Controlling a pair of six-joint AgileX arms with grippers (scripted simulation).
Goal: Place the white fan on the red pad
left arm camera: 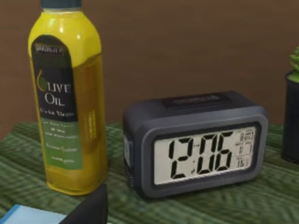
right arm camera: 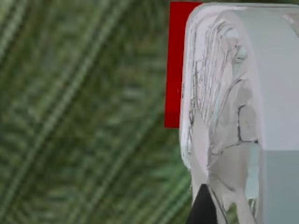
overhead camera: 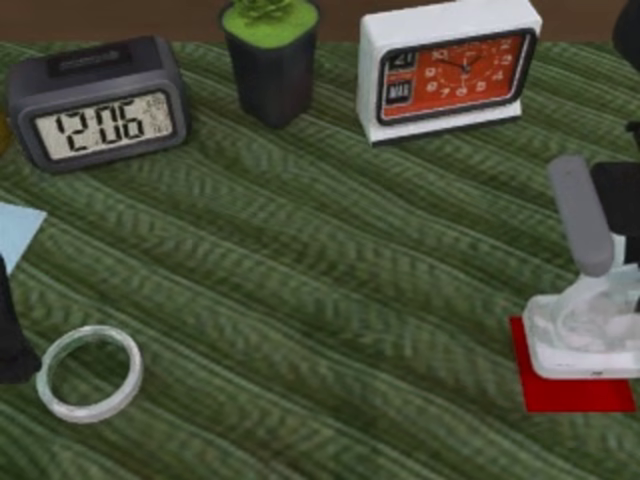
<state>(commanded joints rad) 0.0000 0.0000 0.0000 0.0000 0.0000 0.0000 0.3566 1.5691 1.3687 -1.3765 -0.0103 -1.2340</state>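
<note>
So we're pretty much at the finish line here. Using the red pad (overhead camera: 575, 392) as our anchor, way over at the top view's right edge: the big stuff is all well away from it. The white clock with the red face (overhead camera: 448, 70) stands far behind the pad, the grey digital clock (overhead camera: 97, 105) is way off toward the far left corner, and the potted plant (overhead camera: 271, 58) is between those two. None of that matters for the job.

The white fan (overhead camera: 590, 325) looks like it's sitting on the pad, base covering most of it, with red showing along the pad's left and near edges. Right wrist view shows the same: fan (right arm camera: 233, 107) up close, pad (right arm camera: 180, 65) peeking out beside it.

Our right gripper (overhead camera: 610, 300) is right at the fan, over the pad. We can't tell if it's still pinching or has let go. So what's left, we'd guess: release if not done, then back off without tipping it.

Left arm is parked far left of the pad, near the glass ring (overhead camera: 90, 373).
</note>
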